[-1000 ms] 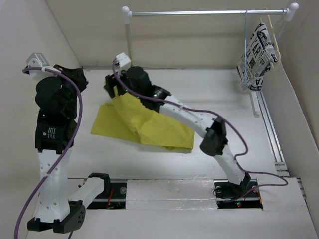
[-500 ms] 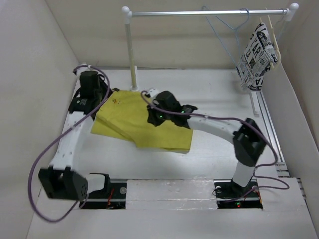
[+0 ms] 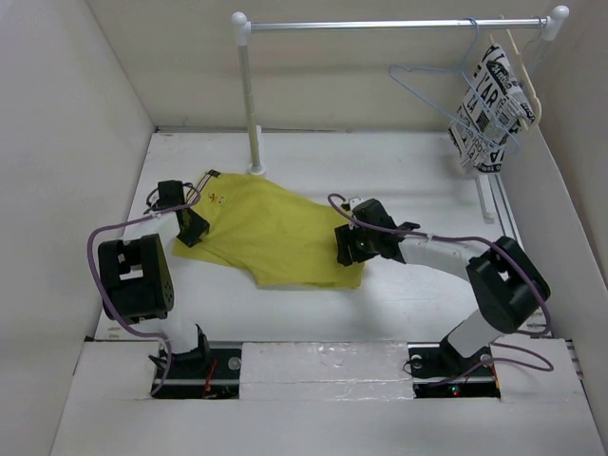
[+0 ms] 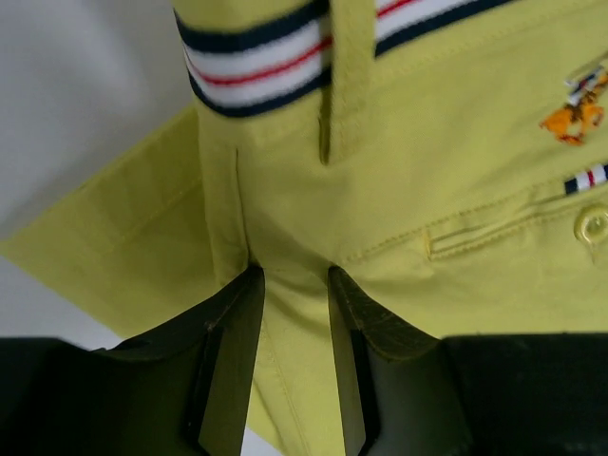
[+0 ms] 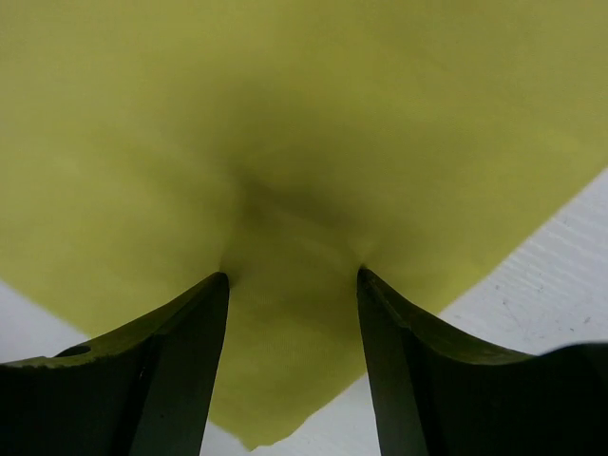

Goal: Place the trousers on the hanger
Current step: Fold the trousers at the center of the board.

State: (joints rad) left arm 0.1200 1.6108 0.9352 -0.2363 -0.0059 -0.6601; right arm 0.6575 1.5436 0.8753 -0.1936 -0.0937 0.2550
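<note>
The yellow trousers (image 3: pixel 271 228) lie spread flat on the table, with the striped waist trim (image 4: pixel 256 71) at their left end. My left gripper (image 3: pixel 193 231) is at the left waist edge. In the left wrist view its jaws (image 4: pixel 290 271) stand close together with a fold of the trousers (image 4: pixel 427 142) between them. My right gripper (image 3: pixel 344 249) is at the trousers' right edge. In the right wrist view (image 5: pixel 293 274) its jaws stand open over a corner of the yellow cloth (image 5: pixel 285 95). The light-blue hanger (image 3: pixel 432 90) hangs tilted on the rail at the back right.
A clothes rail (image 3: pixel 380 24) spans the back, with its left post (image 3: pixel 251 104) standing just behind the trousers. A wooden hanger with black-and-white printed cloth (image 3: pixel 489 109) hangs at the rail's right end. White walls close in the left, the back and the right.
The trousers went from lifted and bunched to lying flat. My left gripper came down to the waist edge. My right gripper moved right to the leg end. The blue hanger swung on the rail.
</note>
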